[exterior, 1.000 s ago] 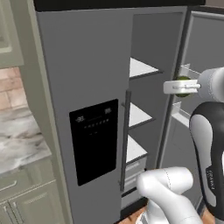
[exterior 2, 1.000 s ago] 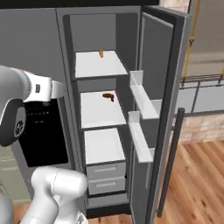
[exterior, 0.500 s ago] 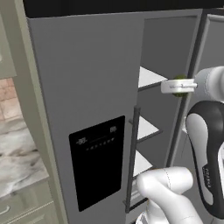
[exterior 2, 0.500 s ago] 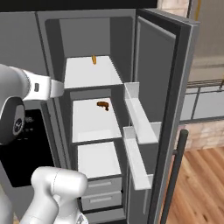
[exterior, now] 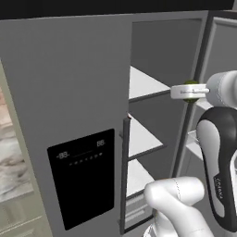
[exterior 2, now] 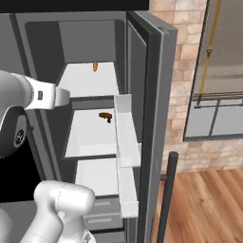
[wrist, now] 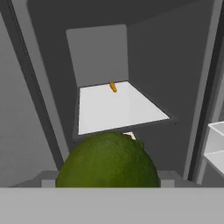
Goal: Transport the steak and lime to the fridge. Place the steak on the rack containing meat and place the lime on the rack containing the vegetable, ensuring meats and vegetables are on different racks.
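The fridge (exterior: 78,92) has its left door shut and its right door swung wide. My gripper (exterior: 189,91) hangs in front of the opening at top-shelf height, shut on the dark-green lime (exterior: 190,85). That lime (wrist: 107,162) bulges large at the bottom of the hand view and hides the fingertips. Beyond it, a small orange vegetable (wrist: 113,87) lies at the back of the white top shelf (wrist: 131,111). A reddish-brown piece of meat rests on the middle shelf (exterior 2: 90,140), one level below the orange vegetable (exterior 2: 95,66).
The open door (exterior 2: 147,95) carries white bins (exterior 2: 124,142) along its inner side, close to the right of the shelves. A black dispenser panel (exterior: 83,178) sits on the shut door. Drawers (exterior 2: 102,216) lie below the shelves. Brick wall and wood floor lie to the right.
The whole picture has shifted and the fridge looms larger, so the base has driven closer. The gripper keeps hold of the lime, now nearer the top shelf.
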Robot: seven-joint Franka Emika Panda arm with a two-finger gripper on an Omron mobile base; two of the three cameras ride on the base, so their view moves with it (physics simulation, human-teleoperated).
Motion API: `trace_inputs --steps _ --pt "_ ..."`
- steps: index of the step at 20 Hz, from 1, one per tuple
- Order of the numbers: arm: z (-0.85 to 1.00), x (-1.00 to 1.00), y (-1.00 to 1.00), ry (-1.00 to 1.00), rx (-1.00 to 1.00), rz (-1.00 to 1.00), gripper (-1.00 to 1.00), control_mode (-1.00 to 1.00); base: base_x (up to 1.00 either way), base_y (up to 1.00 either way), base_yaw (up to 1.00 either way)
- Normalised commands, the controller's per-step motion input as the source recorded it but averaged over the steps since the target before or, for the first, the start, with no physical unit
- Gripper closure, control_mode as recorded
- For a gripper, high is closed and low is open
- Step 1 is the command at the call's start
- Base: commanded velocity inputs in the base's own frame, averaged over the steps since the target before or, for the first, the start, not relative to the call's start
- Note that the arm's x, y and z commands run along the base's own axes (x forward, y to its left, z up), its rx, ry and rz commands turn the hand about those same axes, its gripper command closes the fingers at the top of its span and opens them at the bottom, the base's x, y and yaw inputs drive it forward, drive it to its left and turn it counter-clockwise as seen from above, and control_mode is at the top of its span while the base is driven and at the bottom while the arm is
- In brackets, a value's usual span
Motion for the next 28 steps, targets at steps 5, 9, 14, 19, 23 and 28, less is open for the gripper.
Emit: trace_inputs --steps 5,9,14,19,23,28 --pt "0.00 0.00 0.00 0.00 0.00 0.00 1.00 1.00 0.70 -0.13 0.08" --pt "0.00 0.00 0.00 0.00 0.00 0.00 1.00 1.00 0.67 -0.21 0.09" --pt "0.00 0.00 0.00 0.00 0.00 0.00 1.00 1.00 0.29 0.09 0.06" --pt "0.00 0.00 0.00 0.00 0.00 0.00 1.00 1.00 0.11 0.23 -0.10" --pt "0.00 0.00 0.00 0.00 0.00 0.00 1.00 1.00 0.11 0.15 -0.28" --pt "0.00 0.00 0.00 0.00 0.00 0.00 1.00 1.00 0.26 0.19 -0.25"
